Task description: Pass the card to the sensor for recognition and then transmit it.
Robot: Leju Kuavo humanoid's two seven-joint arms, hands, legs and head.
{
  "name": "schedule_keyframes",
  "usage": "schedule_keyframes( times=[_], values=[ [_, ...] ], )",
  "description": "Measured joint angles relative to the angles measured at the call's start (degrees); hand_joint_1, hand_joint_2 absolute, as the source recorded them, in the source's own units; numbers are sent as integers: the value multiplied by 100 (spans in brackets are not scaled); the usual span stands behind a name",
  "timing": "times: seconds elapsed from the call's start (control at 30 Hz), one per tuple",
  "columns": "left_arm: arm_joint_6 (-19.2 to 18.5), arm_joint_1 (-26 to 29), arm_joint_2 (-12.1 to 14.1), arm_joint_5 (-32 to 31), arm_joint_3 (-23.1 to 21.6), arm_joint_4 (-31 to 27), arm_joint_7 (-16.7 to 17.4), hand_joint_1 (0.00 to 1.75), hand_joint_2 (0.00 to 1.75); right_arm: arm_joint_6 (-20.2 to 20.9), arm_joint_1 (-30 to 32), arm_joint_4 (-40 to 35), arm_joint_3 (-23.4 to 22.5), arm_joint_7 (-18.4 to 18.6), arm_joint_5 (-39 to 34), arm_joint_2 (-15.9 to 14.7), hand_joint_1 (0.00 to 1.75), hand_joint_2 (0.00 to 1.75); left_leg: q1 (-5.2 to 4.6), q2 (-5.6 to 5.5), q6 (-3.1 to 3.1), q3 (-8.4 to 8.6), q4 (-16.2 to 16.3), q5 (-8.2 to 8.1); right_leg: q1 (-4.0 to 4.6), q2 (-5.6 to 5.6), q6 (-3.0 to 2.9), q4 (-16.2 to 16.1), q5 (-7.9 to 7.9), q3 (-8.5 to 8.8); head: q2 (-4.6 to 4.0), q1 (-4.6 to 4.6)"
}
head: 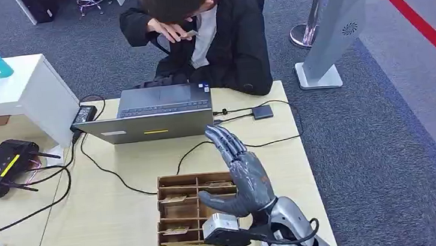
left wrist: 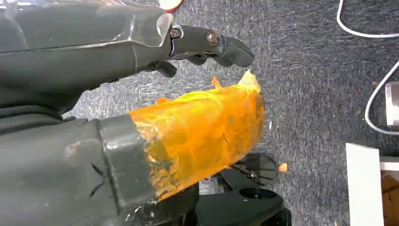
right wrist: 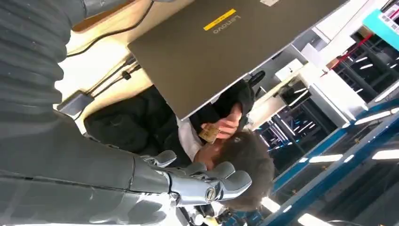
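Right robot hand (head: 241, 172) empty — card (right wrist: 209, 133) with person (head: 219, 32).

even, bright indoor light — soft shadows on the table (head: 122, 222); ceiling strip lights (right wrist: 324, 157) glare, wrist views slightly blurred.

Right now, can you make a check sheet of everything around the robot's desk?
Surface: pale wooden table.
Job's things: divided wooden box with cards in some slots; small dark sensor by the laptop.
Clutter: black router, charger.
Robot hands: right robot hand raised over the box, fingers spread, empty; left robot hand over grey carpet, holding nothing.
Cables: black ones cross the table.
Surroundings: seated person, white shelf.
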Motion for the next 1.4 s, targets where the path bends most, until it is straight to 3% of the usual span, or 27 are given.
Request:
schedule_keyframes(
  times=[0.37,0.63,1.4],
  values=[
    [-18,-17,2,79,-101,0,63,0,0,302,-126,232,136,195,293,-24,0,175,0,0,0,0,0,0,0,0,0,0,0,0,0,0],
    [-61,-35,4,227,-286,0,109,0,0,424,-285,612,300,538,839,-90,0,175,0,0,-1,0,0,1,0,0,0,0,0,0,0,0],
    [-90,-51,4,492,-651,0,155,0,0,448,-394,1034,446,898,1327,-251,0,175,0,0,-1,0,0,1,0,1,0,0,0,-1,0,0]
  ],
)
